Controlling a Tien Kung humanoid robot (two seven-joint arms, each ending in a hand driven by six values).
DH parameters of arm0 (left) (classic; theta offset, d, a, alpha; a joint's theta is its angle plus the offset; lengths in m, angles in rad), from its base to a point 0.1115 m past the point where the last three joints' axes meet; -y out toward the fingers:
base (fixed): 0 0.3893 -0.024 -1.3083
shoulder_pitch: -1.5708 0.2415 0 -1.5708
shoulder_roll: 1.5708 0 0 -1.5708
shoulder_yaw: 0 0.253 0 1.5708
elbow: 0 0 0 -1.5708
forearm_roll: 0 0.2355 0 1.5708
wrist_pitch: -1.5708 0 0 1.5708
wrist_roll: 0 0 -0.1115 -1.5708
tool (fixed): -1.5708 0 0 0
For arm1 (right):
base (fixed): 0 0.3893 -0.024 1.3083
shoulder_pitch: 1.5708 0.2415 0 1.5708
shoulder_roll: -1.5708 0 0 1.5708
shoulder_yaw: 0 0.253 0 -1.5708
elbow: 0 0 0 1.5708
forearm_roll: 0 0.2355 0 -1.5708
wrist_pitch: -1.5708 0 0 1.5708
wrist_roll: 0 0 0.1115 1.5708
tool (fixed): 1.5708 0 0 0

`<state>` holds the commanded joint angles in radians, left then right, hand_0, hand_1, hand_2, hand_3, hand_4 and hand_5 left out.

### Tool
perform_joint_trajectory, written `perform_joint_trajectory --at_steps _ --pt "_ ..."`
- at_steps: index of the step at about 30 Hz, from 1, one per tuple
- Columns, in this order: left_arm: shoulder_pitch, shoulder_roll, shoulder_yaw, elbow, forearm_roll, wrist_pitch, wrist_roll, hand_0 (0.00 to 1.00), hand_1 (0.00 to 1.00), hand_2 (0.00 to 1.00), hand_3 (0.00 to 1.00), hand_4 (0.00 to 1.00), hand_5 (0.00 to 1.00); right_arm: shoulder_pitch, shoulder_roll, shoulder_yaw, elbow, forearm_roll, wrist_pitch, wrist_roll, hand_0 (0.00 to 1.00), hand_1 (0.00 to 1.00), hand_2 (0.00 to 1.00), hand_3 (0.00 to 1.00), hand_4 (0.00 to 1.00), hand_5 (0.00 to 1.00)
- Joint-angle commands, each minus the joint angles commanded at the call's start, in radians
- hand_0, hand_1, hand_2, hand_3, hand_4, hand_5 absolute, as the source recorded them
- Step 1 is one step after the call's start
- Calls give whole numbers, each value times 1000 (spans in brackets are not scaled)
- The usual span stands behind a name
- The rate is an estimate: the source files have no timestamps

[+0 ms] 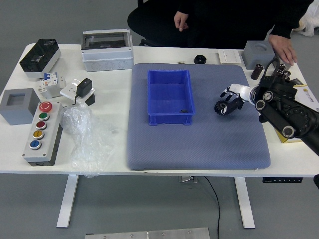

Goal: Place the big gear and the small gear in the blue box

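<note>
A 5-button box (44, 130) stands by the white desk's (107, 164) left edge, grey floor (134, 204) below. Toward the blue-grey mat's (199, 149) far left corner, the blue box (170, 119) holds 1 small dark piece (184, 111). Beyond the desk's far edge is 1 of a person's hands (181, 21). Near the mat's right edge, the robot's right hand (232, 102) curls its fingers around the black gear (220, 107); the person's other hand (283, 48) is at the desk's far right corner.

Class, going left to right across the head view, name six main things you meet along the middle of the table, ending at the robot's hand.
Open grey box → button panel → clear plastic bag → blue box → black gear → robot's right hand.
</note>
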<state>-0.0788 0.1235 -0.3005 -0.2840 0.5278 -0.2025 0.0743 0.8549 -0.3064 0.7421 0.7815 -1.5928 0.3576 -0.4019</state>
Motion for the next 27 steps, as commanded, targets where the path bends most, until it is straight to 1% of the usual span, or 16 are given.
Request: perform_joint_trajectory --at_steps 11,12,13,18,19,24,25,27 --pt "-1 -1 4 0 0 0 0 872 853 845 815 618 366 -1 15 -5 -21 -1 -12 3 607 650 834 880 812 196" --pt "-1 0 5 0 0 0 0 872 853 845 815 618 366 -2 17 -5 -23 -4 -15 4 607 650 834 880 812 196" --pt "-1 0 5 0 0 0 0 872 853 845 815 618 366 -2 19 -5 -24 -6 -18 4 582 626 801 861 813 196" --pt "-1 0 7 0 0 0 0 872 853 845 815 618 366 -5 28 -7 -28 -21 -43 6 582 626 801 861 813 196" --pt "-2 0 7 0 0 0 0 872 853 845 814 618 367 -6 30 -7 -28 -25 -48 6 386 485 675 776 804 185" --pt "-3 0 5 0 2 0 0 872 853 845 814 618 367 -10 36 -9 -30 -42 -80 4 386 485 675 776 804 185" --pt "-3 0 4 0 2 0 0 872 853 845 816 618 366 -10 36 -9 -30 -45 -86 4 303 371 509 669 755 151" --pt "-3 0 4 0 1 0 0 872 853 845 816 618 366 -12 37 -10 -30 -51 -96 3 303 371 509 669 755 151"
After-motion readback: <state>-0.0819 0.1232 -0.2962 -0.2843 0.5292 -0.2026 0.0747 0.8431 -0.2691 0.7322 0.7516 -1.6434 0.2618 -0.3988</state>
